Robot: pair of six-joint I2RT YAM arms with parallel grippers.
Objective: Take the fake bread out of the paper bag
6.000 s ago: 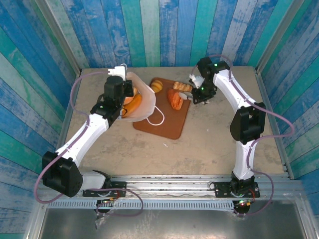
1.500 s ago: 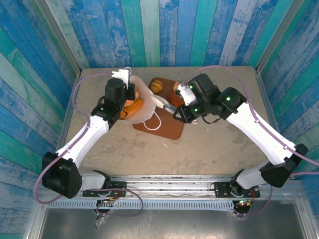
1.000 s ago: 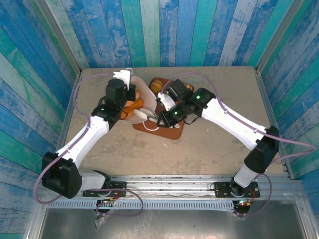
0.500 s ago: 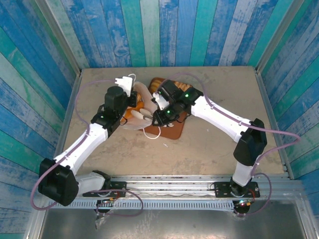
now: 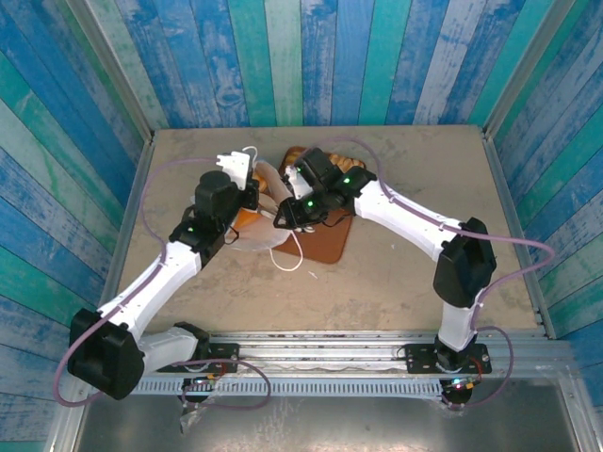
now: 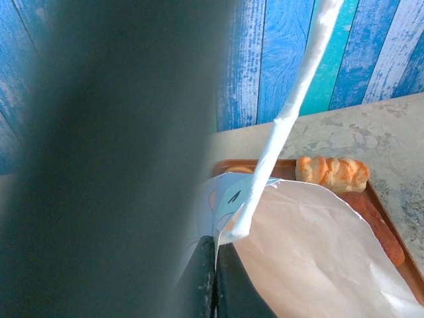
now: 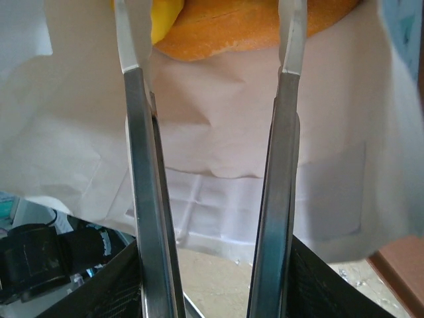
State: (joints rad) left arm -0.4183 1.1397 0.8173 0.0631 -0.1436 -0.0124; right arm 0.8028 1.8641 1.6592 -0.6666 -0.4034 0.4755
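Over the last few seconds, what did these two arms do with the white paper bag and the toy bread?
The right gripper swung left from the far right side of the flat brown tray into the mouth of the white paper bag. Its jaws opened toward an orange toy loaf inside, with nothing grasped yet. The bag shifted slightly. The left gripper stayed shut on the bag's edge.

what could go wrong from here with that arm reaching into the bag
1. The right gripper is open inside the paper bag, with one finger close against the paper. Closing on the orange loaf may pinch the bag wall too.
2. The left gripper pinches just the bag's thin rim. Pulling the loaf out could make the paper slip or tear, dragging the bag along.
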